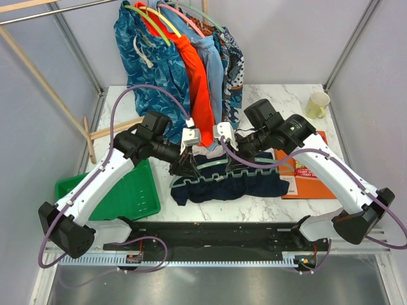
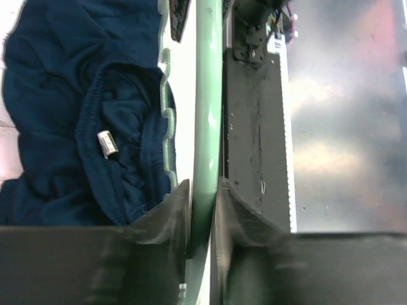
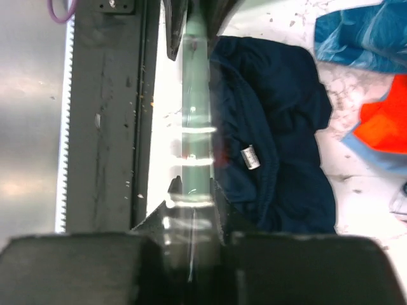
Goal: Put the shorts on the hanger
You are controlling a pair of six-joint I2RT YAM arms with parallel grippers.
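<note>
The pale mint-green hanger (image 1: 214, 166) is held well above the table between my two arms. My left gripper (image 1: 185, 164) is starting to open on one shoulder bar (image 2: 206, 114), fingers on both sides. My right gripper (image 1: 230, 154) is shut on the other shoulder bar (image 3: 194, 121). The navy shorts (image 1: 232, 187) lie crumpled on the marble table under and beside the hanger. In the left wrist view the shorts (image 2: 57, 121) bunch against the hanger's zigzag lower bar (image 2: 167, 114), with a white label showing. In the right wrist view the shorts (image 3: 280, 121) lie right of the bar.
A green tray (image 1: 130, 194) sits at the left front. An orange booklet (image 1: 311, 170) lies at the right and a pale cup (image 1: 317, 105) at the back right. Teal, orange and blue garments (image 1: 178, 63) hang on a rail behind. A black rail (image 1: 210, 236) runs along the near edge.
</note>
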